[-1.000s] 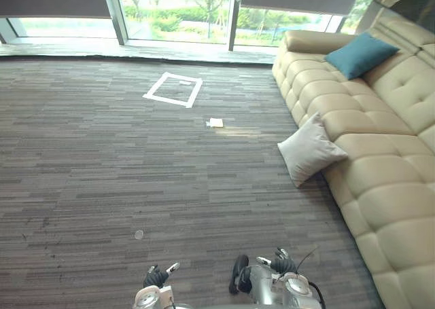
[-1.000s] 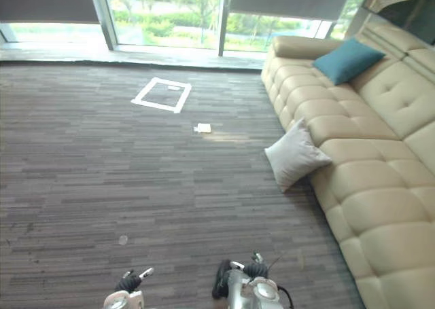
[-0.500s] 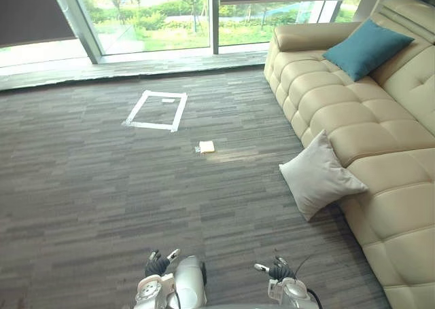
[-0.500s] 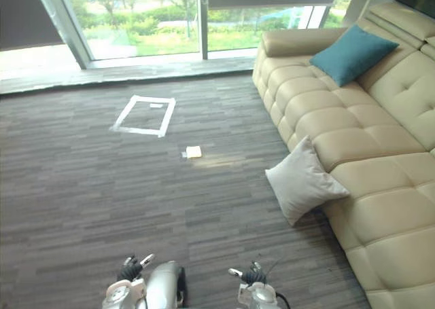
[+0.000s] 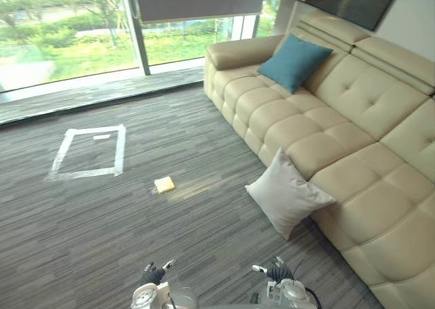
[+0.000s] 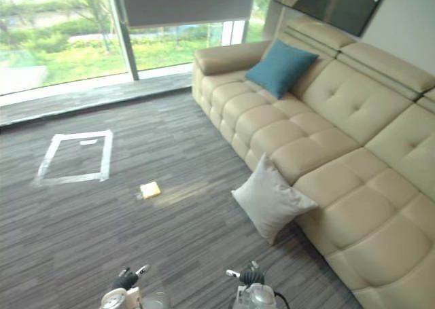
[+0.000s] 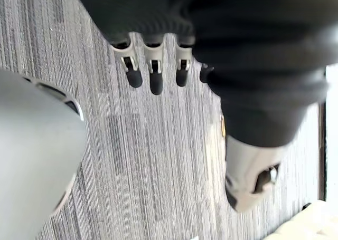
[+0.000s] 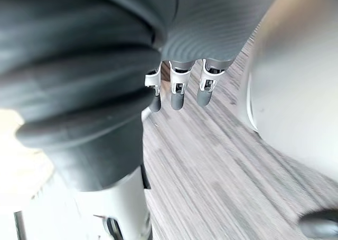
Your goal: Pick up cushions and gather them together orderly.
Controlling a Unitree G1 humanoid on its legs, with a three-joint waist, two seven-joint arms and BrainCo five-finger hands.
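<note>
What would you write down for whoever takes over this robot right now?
Left hand: open, empty, low over the carpet.
Right hand: open, empty, low too.
Pale grey cushion: on the floor, leaning against the front of the sofa.
Teal cushion: on the sofa's far end, against the backrest.
Done: nothing gathered; the cushions lie apart.
Left: probably pick up the grey cushion first, being nearer, and set it beside the teal one.
Also on the carpet: a small yellow object and a white tape square.
</note>
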